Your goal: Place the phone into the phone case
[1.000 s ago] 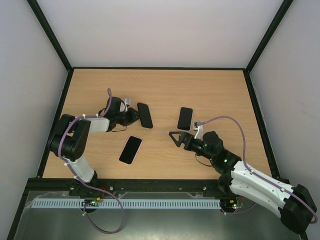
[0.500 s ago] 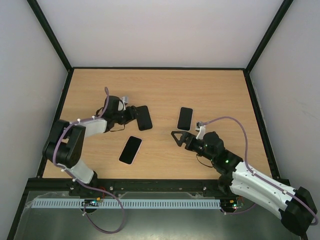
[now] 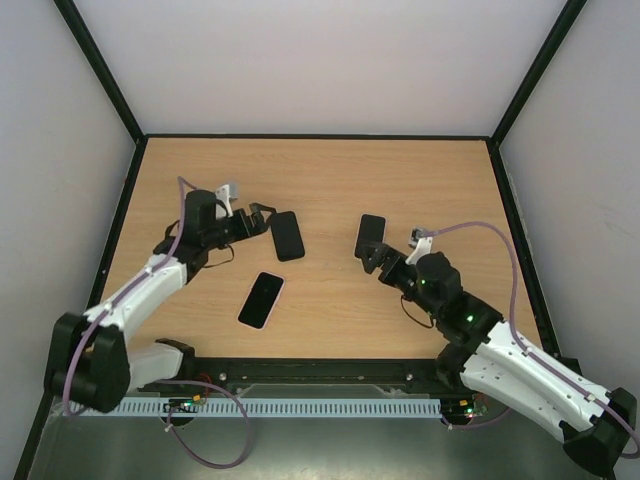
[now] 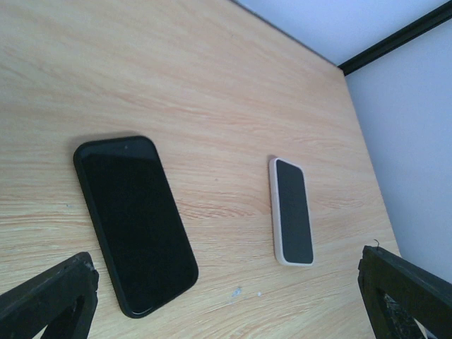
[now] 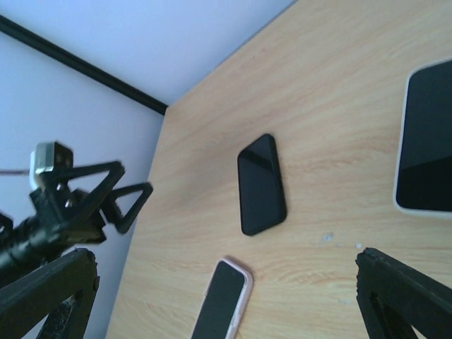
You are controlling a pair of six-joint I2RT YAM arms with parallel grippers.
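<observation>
A black phone case (image 3: 288, 235) lies flat left of centre; whether a phone sits in it I cannot tell. In the left wrist view the case (image 4: 134, 222) has a raised rim. My left gripper (image 3: 258, 217) stands open just left of it, apart from it, nothing between its fingers (image 4: 226, 282). A white-edged phone (image 3: 371, 237) lies right of centre, screen up, and also shows in the left wrist view (image 4: 291, 210). My right gripper (image 3: 374, 255) is open at its near end. In the right wrist view that phone (image 5: 426, 141) is at the right edge, beyond the open jaws (image 5: 226, 272).
Another phone with a pinkish edge (image 3: 262, 299) lies nearer the front edge, below the black case, and shows in the right wrist view (image 5: 222, 304). Black frame rails and white walls border the wooden table (image 3: 330, 180) at the back and sides.
My left gripper has opened, let go of the black case and drawn back to the left. My right gripper has moved up to the near end of the white-edged phone.
</observation>
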